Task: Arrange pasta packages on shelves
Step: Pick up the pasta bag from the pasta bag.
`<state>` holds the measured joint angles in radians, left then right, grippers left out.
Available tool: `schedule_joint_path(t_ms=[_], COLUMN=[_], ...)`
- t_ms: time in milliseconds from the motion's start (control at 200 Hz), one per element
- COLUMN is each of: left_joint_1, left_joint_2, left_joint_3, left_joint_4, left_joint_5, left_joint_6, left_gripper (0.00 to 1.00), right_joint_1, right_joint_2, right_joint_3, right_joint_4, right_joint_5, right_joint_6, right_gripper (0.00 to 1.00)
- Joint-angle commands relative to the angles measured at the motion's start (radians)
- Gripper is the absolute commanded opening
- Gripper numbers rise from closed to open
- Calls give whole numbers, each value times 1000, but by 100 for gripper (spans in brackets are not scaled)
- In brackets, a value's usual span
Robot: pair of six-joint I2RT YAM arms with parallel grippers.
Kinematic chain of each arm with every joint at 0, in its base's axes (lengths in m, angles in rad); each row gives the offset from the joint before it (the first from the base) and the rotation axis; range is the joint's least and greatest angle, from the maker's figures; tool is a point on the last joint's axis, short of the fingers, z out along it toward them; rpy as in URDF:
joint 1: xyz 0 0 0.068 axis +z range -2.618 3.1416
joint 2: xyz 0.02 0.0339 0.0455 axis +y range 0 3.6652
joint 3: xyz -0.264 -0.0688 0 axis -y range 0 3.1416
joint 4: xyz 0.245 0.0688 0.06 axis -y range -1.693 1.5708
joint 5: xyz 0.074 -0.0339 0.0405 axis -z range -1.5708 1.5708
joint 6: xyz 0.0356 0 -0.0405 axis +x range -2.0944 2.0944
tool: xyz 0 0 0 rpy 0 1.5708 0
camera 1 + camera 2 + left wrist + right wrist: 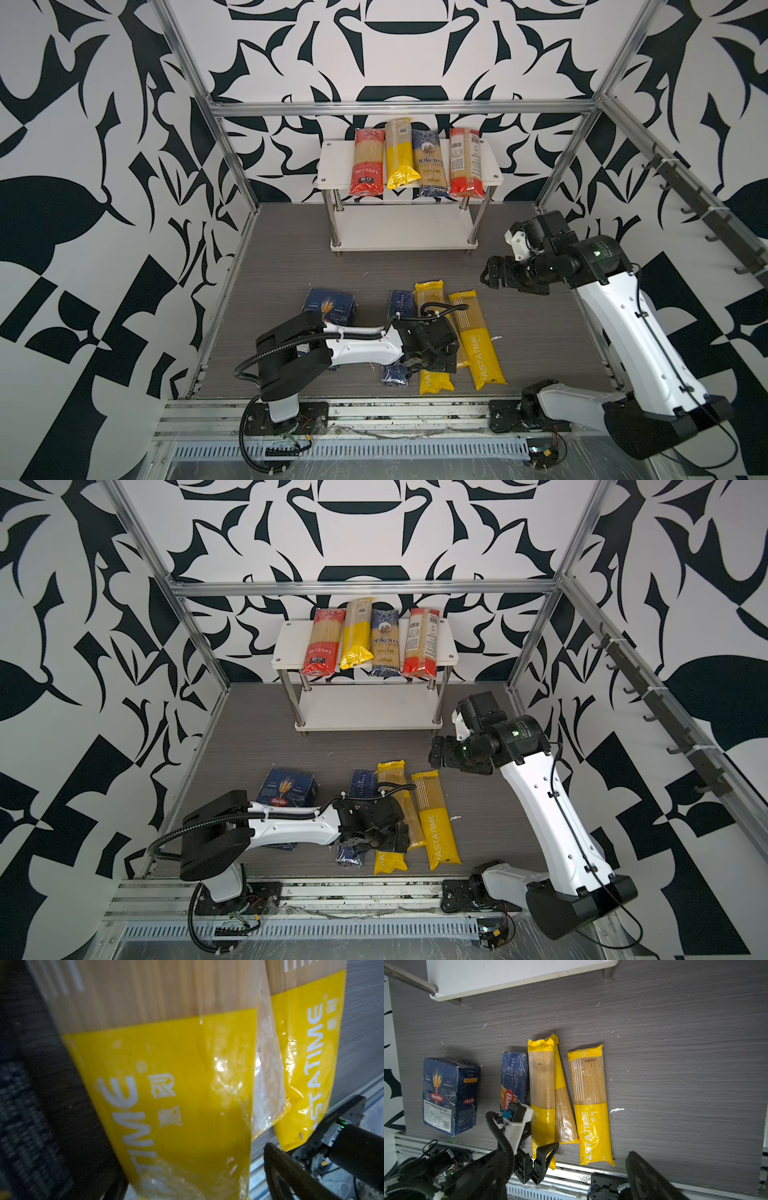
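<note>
Left fingers (547, 1152) stand spread wide and released, straddling the printed yellow end of a long yellow-and-clear plastic PASTATIME spaghetti bag (542, 1084); that bag lies flat on the grey wood-grain tabletop (675, 1064); whether either pad touches the plastic I cannot tell; the left gripper (430, 365) hangs low over that bag in a top view. Just outside one finger, a slim dark-blue cardboard Barilla spaghetti box (515, 1076) lies touching the bag's long edge; just outside the other finger, a second yellow-and-clear spaghetti bag (565, 1111) is tucked partly under the first and slants away from it; beyond that, near yet apart, lies a third yellow PASTATIME bag (591, 1105). Farther out past the slim box, well apart from the fingers, sits a wide dark-blue Barilla pack (448, 1095).

Right fingers (650, 1176) are likewise parted and empty; the right gripper (487, 275) hangs above bare tabletop, apart from the third yellow bag and near a front post of the small two-tier rack of white boards and chrome posts (332, 166). Farthest from both pairs of fingers, the rack's top board carries four long bags side by side: a red bag (368, 166), a yellow bag (399, 160), a blue bag (430, 166), a red-and-white bag (464, 166).
</note>
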<state>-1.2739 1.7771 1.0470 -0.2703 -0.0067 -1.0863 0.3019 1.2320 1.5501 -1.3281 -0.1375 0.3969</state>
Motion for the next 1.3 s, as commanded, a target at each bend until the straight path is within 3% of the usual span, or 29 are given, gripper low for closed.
schedule_joint_path(t_ms=[0, 140, 305, 535, 660, 775, 900, 1170, 1295], left_joint_1=[12, 39, 44, 54, 64, 80, 99, 135, 162], left_joint_2=[87, 152, 273, 312, 307, 260, 151, 21, -38], left_joint_3=[-42, 31, 202, 212, 196, 157, 110, 155, 180], left_joint_4=[34, -69, -360, -424, -424, -425, -445, -533, -539], left_joint_5=[76, 83, 19, 2, -3, -21, -72, -238, -299], left_joint_6=[-25, -12, -11, -29, -26, -21, -16, 143, 214], left_gripper=[94, 82, 81, 78, 64, 45, 36, 0, 0], right_joint_1=[-5, -6, -11, -21, -29, -33, -32, -34, -33], right_joint_2=[5, 16, 31, 51, 68, 90, 103, 111, 123], right_joint_3=[57, 86, 112, 117, 155, 200, 216, 212, 239], right_joint_4=[-3, -15, -27, -14, -20, -23, -4, 82, 96], right_joint_5=[2, 13, 29, 17, 11, -6, -37, -92, -100], right_joint_6=[-21, -24, -44, -56, -67, -74, -62, -18, -11], right_gripper=[92, 92, 92, 92, 92, 92, 92, 91, 91])
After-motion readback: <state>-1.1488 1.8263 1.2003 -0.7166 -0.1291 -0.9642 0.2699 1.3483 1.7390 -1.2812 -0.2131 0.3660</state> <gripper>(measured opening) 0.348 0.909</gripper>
